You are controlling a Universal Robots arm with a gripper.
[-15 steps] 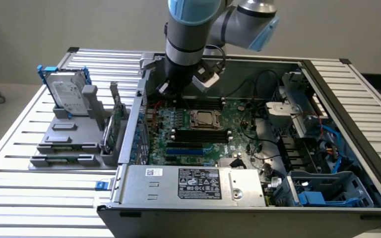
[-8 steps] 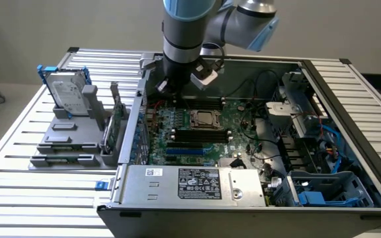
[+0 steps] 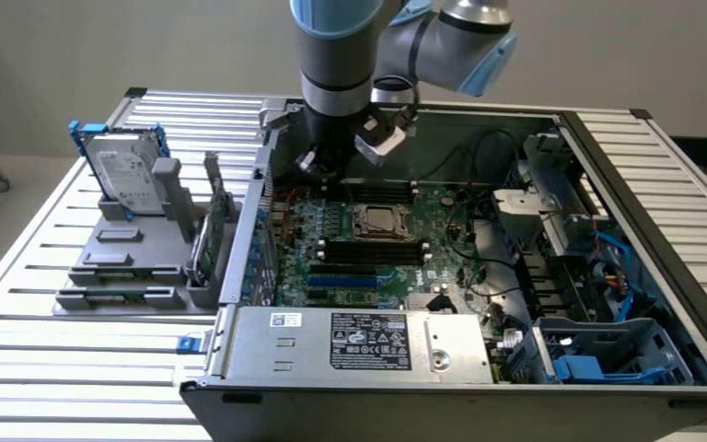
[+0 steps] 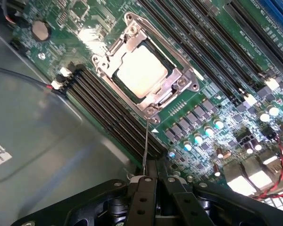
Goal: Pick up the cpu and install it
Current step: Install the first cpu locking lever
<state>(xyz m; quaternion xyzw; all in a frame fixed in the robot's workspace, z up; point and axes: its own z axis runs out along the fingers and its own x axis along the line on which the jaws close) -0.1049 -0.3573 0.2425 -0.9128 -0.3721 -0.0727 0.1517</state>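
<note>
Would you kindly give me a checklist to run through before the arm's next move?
1. cpu inside the socket frame: ok.
2. cpu lying flat and square with the socket frame: ok.
3. socket frame latched down: cannot tell.
4. gripper shut with nothing in it: ok.
5. gripper apart from cpu and socket frame: not ok.

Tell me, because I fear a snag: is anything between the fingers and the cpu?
Nothing visible blocks it. The cpu sits in its metal frame; a thin wire runs from the frame's corner toward the shut fingers.
</note>
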